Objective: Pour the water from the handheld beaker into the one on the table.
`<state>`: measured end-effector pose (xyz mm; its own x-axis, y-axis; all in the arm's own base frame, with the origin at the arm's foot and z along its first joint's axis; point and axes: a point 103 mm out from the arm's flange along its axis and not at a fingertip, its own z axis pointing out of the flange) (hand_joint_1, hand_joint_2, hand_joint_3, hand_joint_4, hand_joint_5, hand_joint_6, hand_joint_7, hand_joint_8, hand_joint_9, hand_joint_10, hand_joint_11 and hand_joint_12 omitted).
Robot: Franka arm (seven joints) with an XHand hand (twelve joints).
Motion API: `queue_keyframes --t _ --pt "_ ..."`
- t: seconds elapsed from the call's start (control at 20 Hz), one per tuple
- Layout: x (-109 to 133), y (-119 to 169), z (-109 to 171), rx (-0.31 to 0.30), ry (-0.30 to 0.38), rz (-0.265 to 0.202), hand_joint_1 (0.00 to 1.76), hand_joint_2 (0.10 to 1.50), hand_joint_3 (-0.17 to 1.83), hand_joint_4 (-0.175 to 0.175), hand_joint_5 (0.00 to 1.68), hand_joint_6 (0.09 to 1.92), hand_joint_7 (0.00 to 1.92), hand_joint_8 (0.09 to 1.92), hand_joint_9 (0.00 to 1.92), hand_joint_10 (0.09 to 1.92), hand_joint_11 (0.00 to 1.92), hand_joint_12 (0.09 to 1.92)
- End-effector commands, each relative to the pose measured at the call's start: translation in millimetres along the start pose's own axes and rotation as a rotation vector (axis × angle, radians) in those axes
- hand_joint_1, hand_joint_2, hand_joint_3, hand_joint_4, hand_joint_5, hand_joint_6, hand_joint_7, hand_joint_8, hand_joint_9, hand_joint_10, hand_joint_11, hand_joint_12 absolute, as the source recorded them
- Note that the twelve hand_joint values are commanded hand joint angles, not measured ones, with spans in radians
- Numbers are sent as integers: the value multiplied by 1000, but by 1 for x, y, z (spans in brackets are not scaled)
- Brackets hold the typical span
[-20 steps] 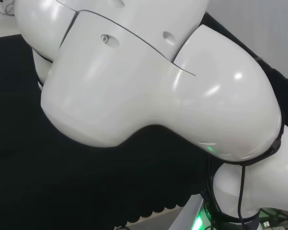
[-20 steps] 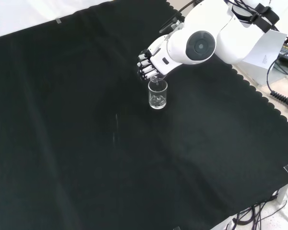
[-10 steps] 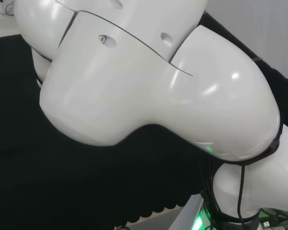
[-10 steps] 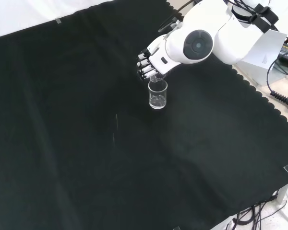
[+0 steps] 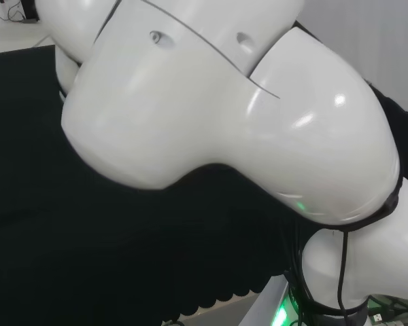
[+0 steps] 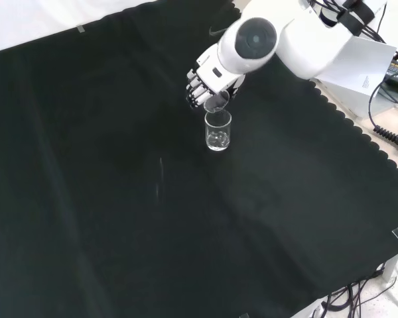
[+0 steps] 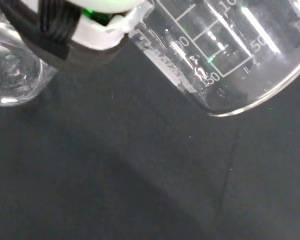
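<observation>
handheld beaker (image 6: 216, 103) tilted, robot hand (image 6: 204, 79) fingers curled around it, above table beaker (image 6: 218, 130).

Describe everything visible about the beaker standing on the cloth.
The standing beaker is a small clear glass cylinder, upright on the black cloth, with an open round rim. Some clear water shows in its lower part. Just above its rim the hand holds a second, tilted beaker; whether the two touch cannot be told. Nothing else stands near it.

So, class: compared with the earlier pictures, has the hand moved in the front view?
Yes. Measured against the beaker on the cloth, which stayed put, the hand has shifted slightly up the front view.
</observation>
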<state>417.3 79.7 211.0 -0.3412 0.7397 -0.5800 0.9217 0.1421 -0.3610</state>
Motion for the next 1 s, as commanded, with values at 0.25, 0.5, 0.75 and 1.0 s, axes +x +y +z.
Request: queue_keyframes --t 0.25,0.5,0.75,1.0 --pt "-17 5 1 -78 259 10 1435 995 -175 -175 1392 154 1457 283 1643 87 1338 791" --pt "-29 13 3 -107 339 33 1435 995 -175 -175 1392 154 1457 283 1642 87 1338 789" --pt "-41 21 11 -143 446 42 1435 995 -175 -175 1392 155 1457 284 1642 87 1336 787" --pt "-56 27 23 -202 560 54 1435 996 -175 -175 1391 158 1456 285 1640 87 1335 784"
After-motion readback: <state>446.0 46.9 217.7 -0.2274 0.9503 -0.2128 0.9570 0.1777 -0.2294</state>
